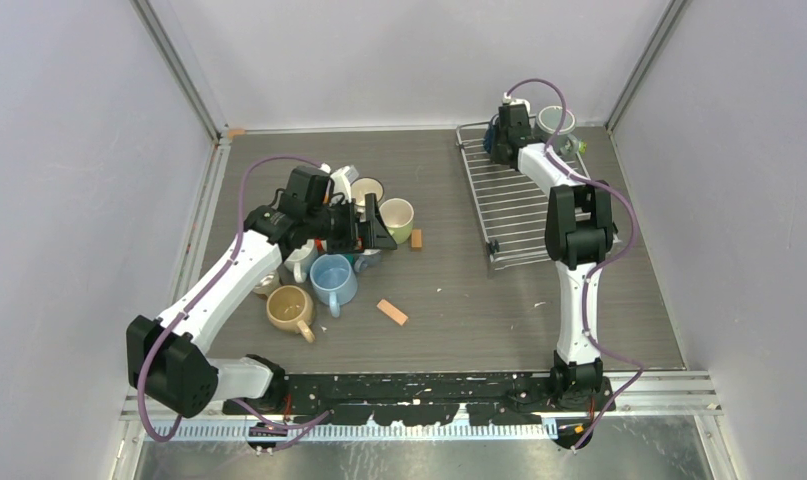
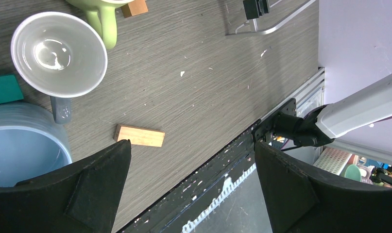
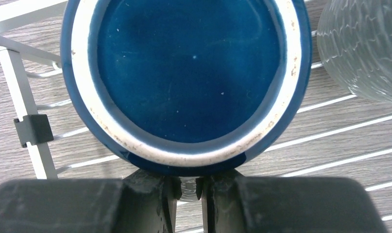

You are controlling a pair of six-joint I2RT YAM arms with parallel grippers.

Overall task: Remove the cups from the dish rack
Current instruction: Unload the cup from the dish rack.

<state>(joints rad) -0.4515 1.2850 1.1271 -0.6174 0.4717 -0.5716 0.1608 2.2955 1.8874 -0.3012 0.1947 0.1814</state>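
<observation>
The silver wire dish rack (image 1: pixel 514 205) lies at the back right. My right gripper (image 1: pixel 503 137) is at its far left corner. In the right wrist view its fingers (image 3: pixel 186 190) are closed to a narrow gap on the lower edge of a navy mug (image 3: pixel 184 73), whose base faces the camera. A grey-green mug (image 1: pixel 556 122) stands on the rack's far end, beside the navy one (image 3: pixel 364 43). My left gripper (image 1: pixel 374 228) hangs wide open and empty (image 2: pixel 191 150) over a cluster of mugs on the left: tan (image 1: pixel 291 310), light blue (image 1: pixel 334 280), lime green (image 1: pixel 397 218), white (image 1: pixel 366 190).
An orange wooden block (image 1: pixel 392 312) lies on the table in front of the cluster, another (image 1: pixel 416 239) beside the lime mug. The left wrist view shows a grey mug (image 2: pixel 60 53), a teal block (image 2: pixel 4 89) and the rack's near corner (image 2: pixel 269 26). Grey walls enclose the table.
</observation>
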